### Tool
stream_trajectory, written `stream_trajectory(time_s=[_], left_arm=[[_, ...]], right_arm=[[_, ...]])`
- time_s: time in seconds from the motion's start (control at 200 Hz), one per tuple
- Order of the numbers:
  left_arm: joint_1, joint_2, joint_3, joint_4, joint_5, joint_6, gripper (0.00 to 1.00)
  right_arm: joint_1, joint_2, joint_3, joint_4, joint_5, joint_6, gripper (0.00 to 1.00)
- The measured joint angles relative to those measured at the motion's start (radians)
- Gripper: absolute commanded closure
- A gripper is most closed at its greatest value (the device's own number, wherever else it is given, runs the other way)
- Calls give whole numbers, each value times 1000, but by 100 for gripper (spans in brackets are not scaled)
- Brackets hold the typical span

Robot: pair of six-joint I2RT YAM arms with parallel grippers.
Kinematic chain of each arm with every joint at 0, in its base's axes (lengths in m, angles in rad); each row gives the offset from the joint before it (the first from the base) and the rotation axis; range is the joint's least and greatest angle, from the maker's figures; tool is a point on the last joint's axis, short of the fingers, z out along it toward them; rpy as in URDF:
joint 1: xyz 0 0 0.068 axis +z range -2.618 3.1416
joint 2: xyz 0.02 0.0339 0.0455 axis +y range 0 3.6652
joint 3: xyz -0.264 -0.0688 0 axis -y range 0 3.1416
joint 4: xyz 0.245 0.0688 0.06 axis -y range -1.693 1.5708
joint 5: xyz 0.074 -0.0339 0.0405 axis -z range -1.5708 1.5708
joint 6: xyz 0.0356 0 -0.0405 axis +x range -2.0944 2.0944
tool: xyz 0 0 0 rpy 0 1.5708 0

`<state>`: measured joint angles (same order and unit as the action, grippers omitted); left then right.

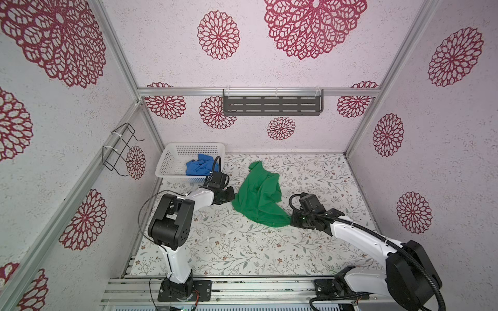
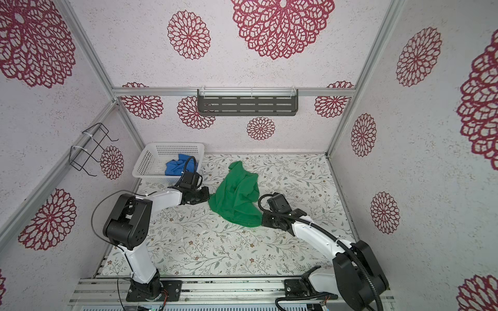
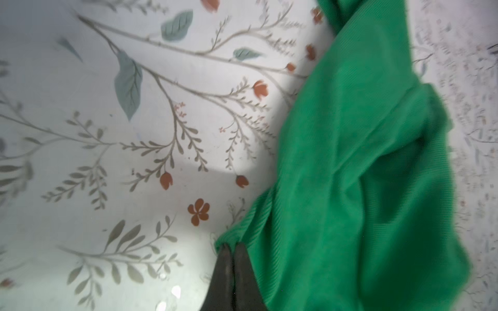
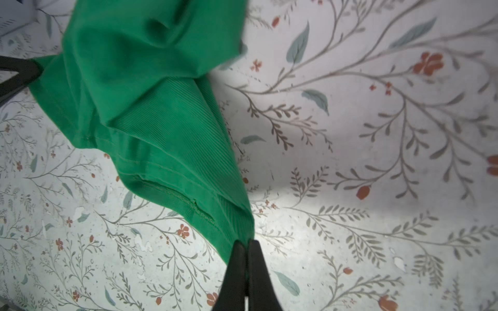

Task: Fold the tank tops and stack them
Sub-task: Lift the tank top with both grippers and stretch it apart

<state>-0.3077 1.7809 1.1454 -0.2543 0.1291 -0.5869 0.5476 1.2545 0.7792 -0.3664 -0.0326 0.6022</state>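
A bright green tank top (image 1: 258, 196) (image 2: 235, 199) lies crumpled in the middle of the floral table in both top views. My left gripper (image 1: 232, 198) (image 3: 234, 246) is shut on its left corner, the cloth (image 3: 350, 175) pinched between the black fingers. My right gripper (image 1: 290, 219) (image 4: 247, 242) is shut on its near right corner, at the hem (image 4: 151, 113). The left fingers (image 4: 16, 72) show at the far corner in the right wrist view. A royal blue tank top (image 1: 199, 167) (image 2: 177, 167) lies bunched in the white basket (image 1: 172, 159) (image 2: 145, 161).
The basket stands at the table's back left corner, just behind my left wrist. A grey slotted shelf (image 1: 272, 105) hangs on the back wall and a black wire rack (image 1: 121, 150) on the left wall. Patterned walls enclose the table on three sides.
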Motion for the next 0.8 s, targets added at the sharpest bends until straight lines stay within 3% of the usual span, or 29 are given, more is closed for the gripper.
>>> stream_trajectory(time_s=[0.32,0.475,0.621,0.796], left_arm=[[1,-337,282,-130,-111,44,100],[-2,-399,439,-253,-193,93,100],[-43,-443,591,-400,-354,179,100],[-69,-547,628,-488,-448,227,100]], right_arm=[[-13,-43,390,-90,86,-137,100],[-23,-44,582,-142,123,-205,100],[-30,-51,736,-193,156,-270,100],[-31,-73,877,-261,193,-338,100]])
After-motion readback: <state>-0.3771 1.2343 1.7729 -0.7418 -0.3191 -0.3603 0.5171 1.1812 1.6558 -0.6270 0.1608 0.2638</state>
